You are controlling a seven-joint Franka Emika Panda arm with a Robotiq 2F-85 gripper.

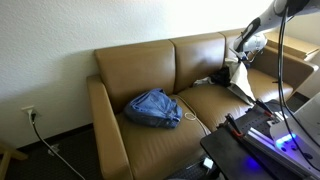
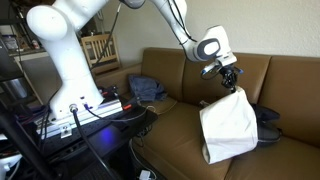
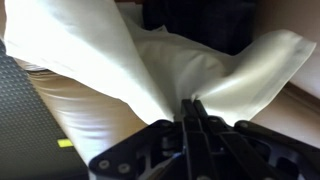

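Fingers (image 3: 189, 126) clenched on a gathered edge of the white cloth (image 2: 228, 125) above the sofa (image 2: 175, 120); we judge it soft, light, best pinched there.

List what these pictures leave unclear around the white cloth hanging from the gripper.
- Dark bundle on the sofa: exterior view, mostly hidden behind the white cloth.
- Gripper fingertips: wrist view, buried in cloth folds.
- Blue garment: both exterior views, full shape hidden by its folds.
- Cloth's full outline: wrist view, cut by frame edges.
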